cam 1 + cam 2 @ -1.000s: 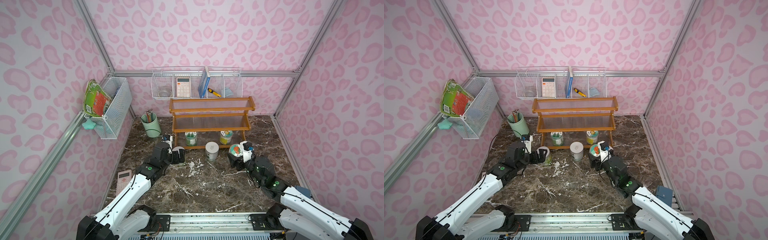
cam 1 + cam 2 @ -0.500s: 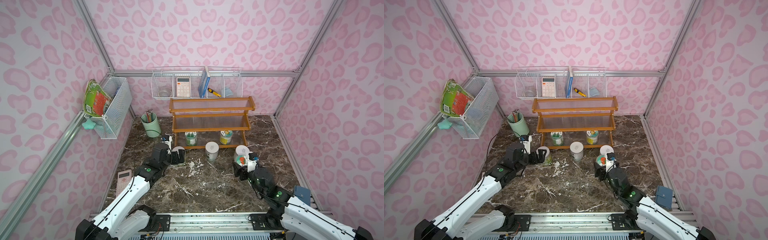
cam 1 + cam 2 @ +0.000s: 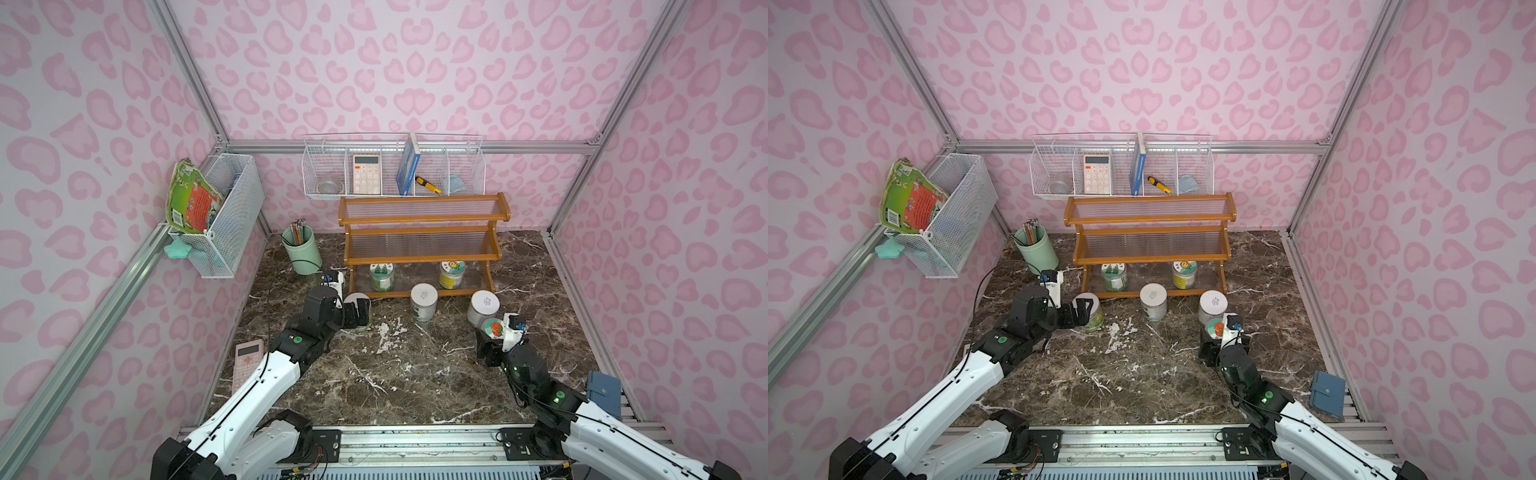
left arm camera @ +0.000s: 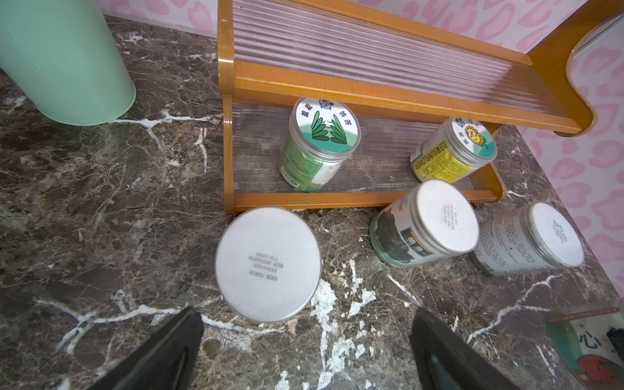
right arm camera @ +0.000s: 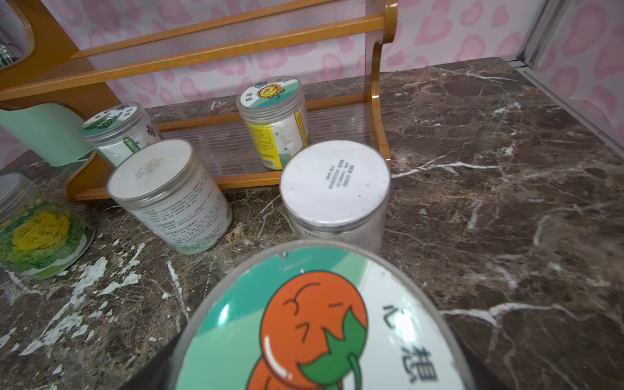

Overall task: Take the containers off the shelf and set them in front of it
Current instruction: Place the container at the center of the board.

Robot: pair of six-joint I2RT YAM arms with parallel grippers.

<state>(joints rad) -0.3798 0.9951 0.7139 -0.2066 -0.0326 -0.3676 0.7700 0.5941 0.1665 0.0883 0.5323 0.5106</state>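
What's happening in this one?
Two arms are clearing jars off the shelf. The right gripper is shut on the tomato jar, out in front of the shelf. The left gripper is open at a plain jar standing on the table. Two more plain jars stand in front; the leaf jar and sunflower jar sit on the bottom tier.

A mint pencil cup (image 3: pixel 302 253) stands on the marble tabletop (image 3: pixel 395 374).

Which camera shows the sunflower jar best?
The left wrist view: the sunflower jar is close, lid picture and yellow label clear. The right wrist view shows it about as close, but with less of the yellow label; in both top views it is tiny.
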